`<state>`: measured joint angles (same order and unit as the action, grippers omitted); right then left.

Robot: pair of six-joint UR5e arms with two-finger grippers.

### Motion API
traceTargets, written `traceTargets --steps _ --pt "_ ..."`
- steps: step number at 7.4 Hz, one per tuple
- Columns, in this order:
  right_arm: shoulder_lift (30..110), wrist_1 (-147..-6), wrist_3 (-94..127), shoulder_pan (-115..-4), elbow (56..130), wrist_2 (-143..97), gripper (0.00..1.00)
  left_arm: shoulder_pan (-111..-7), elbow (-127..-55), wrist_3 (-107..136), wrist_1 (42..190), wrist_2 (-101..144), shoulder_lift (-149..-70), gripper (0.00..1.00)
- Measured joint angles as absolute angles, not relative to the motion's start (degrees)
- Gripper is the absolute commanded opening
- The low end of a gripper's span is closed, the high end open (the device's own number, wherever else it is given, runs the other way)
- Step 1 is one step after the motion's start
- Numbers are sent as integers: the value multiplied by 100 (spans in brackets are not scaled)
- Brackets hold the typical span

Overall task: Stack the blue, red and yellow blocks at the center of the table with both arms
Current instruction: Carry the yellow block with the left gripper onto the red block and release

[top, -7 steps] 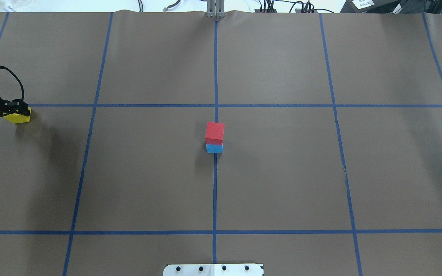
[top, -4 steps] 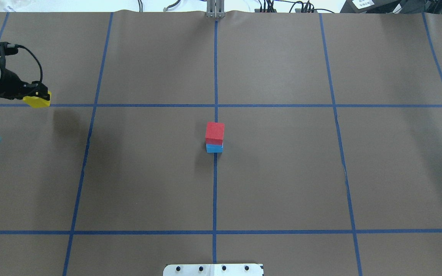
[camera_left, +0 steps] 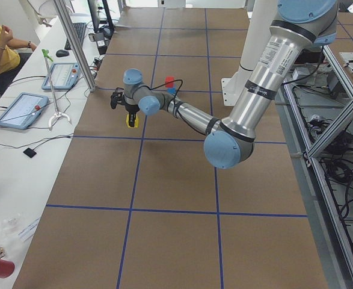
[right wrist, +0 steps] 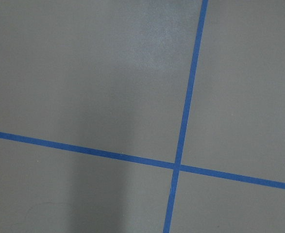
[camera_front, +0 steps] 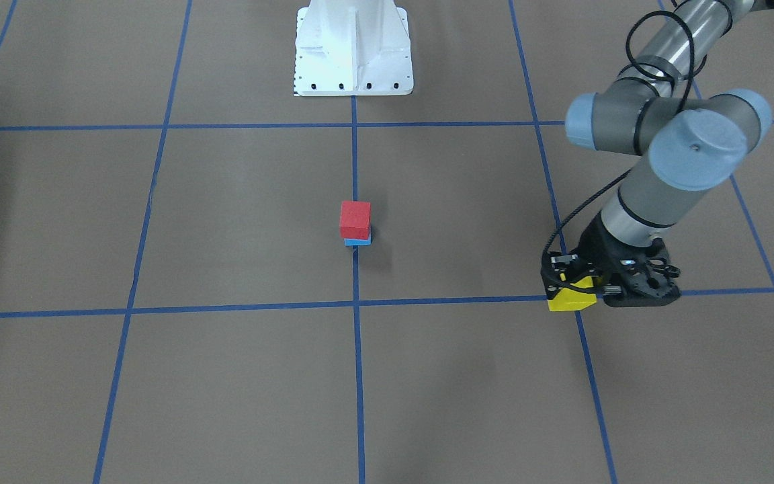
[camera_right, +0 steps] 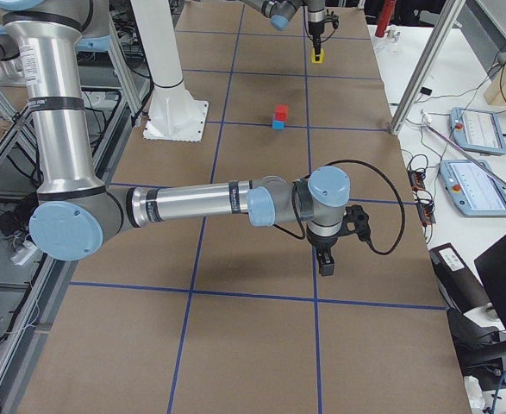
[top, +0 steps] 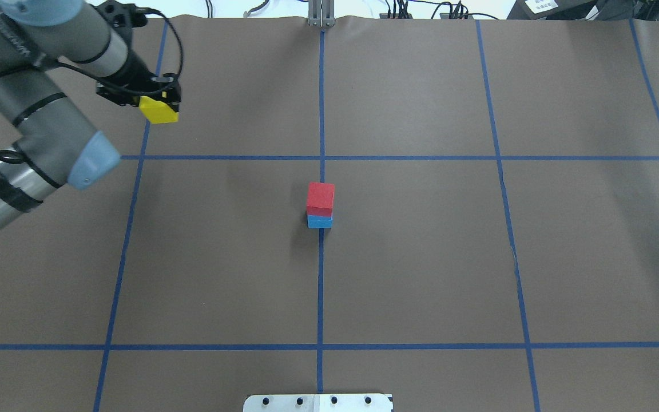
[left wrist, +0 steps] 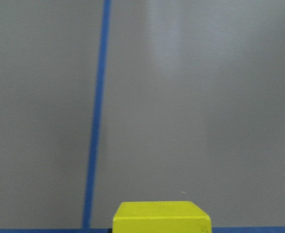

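A red block (top: 320, 197) sits on a blue block (top: 320, 222) at the table's centre; the stack also shows in the front-facing view (camera_front: 355, 219). My left gripper (top: 161, 104) is shut on the yellow block (top: 159, 112) and holds it above the table, far left of the stack. The yellow block also shows in the front-facing view (camera_front: 568, 300) and at the bottom of the left wrist view (left wrist: 161, 217). My right gripper (camera_right: 326, 261) shows only in the exterior right view, high over bare table, away from the blocks. I cannot tell if it is open or shut.
Blue tape lines (top: 321, 157) divide the brown table into squares. The white robot base plate (camera_front: 353, 47) stands at the robot's side of the table. Tablets and cables (camera_left: 20, 108) lie on the operators' bench beyond the far edge.
My left arm has lifted the yellow block off the table and carried it to the right and toward the far side. The red and blue stack has not moved.
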<state>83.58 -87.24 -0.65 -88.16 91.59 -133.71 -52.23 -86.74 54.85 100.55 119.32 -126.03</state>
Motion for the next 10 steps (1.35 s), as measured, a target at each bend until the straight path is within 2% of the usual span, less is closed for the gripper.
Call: traceTargets --steps 2,4,5,6,8,10 --pt "8358 -8727 -50 -8815 9145 -13368 100 -4429 -8669 6071 9106 11464 -13754 0" --pt "8354 -8722 105 -8815 9151 -13368 100 -3727 -8626 6608 8759 10936 -14447 0" --pt "8351 -8720 180 -8815 9158 -13370 100 -3499 -8613 6688 8694 10720 -14551 2" --pt "8351 -8719 216 -8815 9166 -13374 100 -3294 -8601 6718 8670 10525 -14571 11" --pt "8350 -8719 237 -8815 9179 -13376 100 -3076 -8596 6731 8659 10333 -14490 19" --pt "8350 -8719 250 -8815 9202 -13377 100 -3046 -8600 6732 8657 10305 -14426 32"
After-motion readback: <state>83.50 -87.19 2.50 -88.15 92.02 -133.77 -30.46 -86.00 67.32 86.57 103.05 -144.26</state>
